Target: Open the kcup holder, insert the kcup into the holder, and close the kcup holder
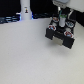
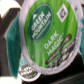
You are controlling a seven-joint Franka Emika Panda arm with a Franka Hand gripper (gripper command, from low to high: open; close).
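The kcup (image 2: 50,35), white with a round green lid reading "Dark Magic", fills the wrist view and sits tilted between my fingers. A teal finger pad (image 2: 12,36) shows at its side. In the exterior view my gripper (image 1: 62,19) hangs just over the kcup holder (image 1: 61,33), a black boxy unit on the exterior view's right. Round pod slots show on the holder's upper face under the gripper. The green lid of the kcup (image 1: 62,21) is a small spot there. Whether the kcup touches a slot I cannot tell.
A second pod (image 2: 30,73) with a pale printed lid lies in the dark tray below the held one. A tall white bottle-like object (image 1: 26,9) stands at the back on the exterior view's left. The white table (image 1: 25,55) spreads in front.
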